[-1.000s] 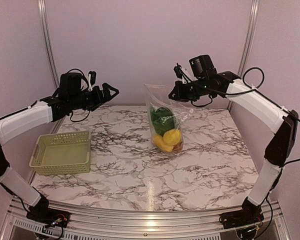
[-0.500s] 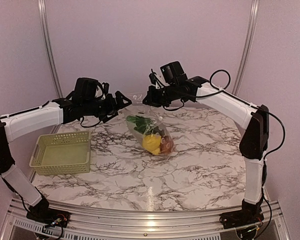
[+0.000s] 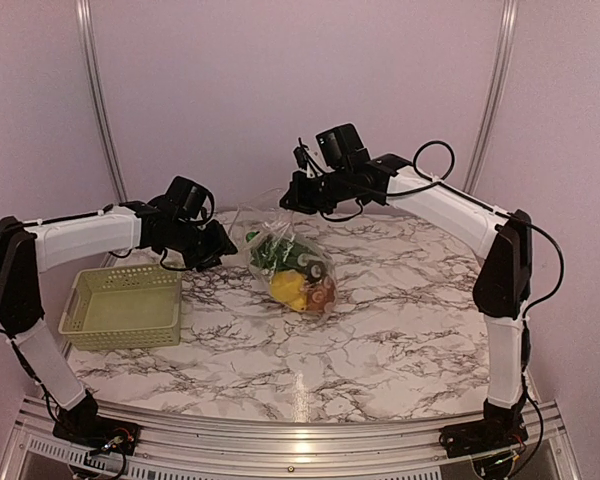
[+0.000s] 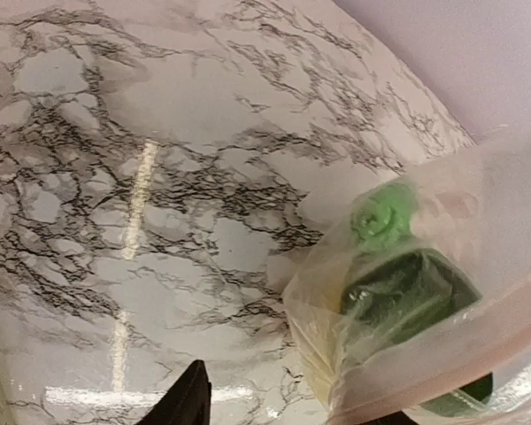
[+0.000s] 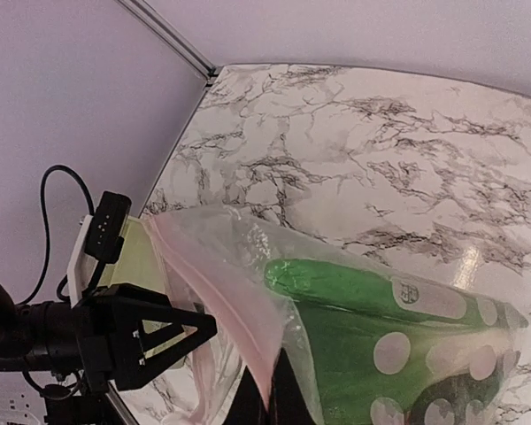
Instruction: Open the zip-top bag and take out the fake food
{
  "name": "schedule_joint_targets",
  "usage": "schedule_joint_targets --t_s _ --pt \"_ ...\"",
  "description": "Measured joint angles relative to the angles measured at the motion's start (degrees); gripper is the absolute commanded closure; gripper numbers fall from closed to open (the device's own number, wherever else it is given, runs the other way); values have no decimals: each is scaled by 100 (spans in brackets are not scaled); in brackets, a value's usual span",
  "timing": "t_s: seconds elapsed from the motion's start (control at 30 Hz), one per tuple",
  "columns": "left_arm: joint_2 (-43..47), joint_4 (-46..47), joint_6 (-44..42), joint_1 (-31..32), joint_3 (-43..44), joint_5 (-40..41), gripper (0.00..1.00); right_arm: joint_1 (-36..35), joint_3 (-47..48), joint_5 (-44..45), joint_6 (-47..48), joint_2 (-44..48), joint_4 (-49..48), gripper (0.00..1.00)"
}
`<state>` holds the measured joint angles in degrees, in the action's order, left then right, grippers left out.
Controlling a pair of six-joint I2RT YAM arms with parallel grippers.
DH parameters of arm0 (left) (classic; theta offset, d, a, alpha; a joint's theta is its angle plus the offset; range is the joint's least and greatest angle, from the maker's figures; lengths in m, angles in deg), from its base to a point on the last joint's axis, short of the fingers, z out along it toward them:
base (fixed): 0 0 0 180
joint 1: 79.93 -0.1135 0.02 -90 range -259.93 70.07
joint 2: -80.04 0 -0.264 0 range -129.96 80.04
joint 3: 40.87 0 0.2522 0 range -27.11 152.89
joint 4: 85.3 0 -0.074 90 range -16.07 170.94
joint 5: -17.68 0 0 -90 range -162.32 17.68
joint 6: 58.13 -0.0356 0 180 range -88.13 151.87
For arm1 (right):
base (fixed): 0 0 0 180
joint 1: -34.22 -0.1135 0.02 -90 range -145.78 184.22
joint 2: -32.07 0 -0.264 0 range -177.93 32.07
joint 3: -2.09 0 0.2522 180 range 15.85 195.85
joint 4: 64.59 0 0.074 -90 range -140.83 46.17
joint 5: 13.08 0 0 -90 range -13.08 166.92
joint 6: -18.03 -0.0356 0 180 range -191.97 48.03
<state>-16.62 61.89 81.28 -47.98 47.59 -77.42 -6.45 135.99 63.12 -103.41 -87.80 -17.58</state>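
At the left of the overhead frame I have the pale green plastic lattice basket (image 3: 122, 338) sitting on the white marble-patterned table (image 3: 410, 310), near its left edge. Just right of it and higher, my left gripper (image 3: 223, 243) reaches toward centre frame, its tip just beside the clear, crinkly plastic zip-top bag (image 3: 265, 222). On the left wrist feed one black fingertip (image 4: 190, 403) pokes up at the bottom, apart from the film. The other shows only as a dark shape behind the bag at lower right, so I read those fingers as spread, gripping nothing.

The bag hangs tilted in the middle of the overhead frame, its belly low over the marble — whether it touches the table I cannot tell. The fake food (image 3: 288, 285) is all inside it: green pieces uppermost, yellow and orange-brown bits bunched at the bottom.

Upper centre-right, my right gripper (image 3: 292, 200) is pinched on the bag's top edge — its wrist feed shows the pinkish zip strip (image 5: 221, 305) draped across lower centre with a dark finger behind it.
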Motion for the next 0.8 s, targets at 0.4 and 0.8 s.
schedule_joint_targets --t_s 0.4,0.8 --pt "505 271 -1355 -444 -815 -417 31 -22 -763 -210 428 367 68 100" --pt "2562 1941 -3985 151 -1683 -640 43 -24 -933 -1237 1080 374 415 100"
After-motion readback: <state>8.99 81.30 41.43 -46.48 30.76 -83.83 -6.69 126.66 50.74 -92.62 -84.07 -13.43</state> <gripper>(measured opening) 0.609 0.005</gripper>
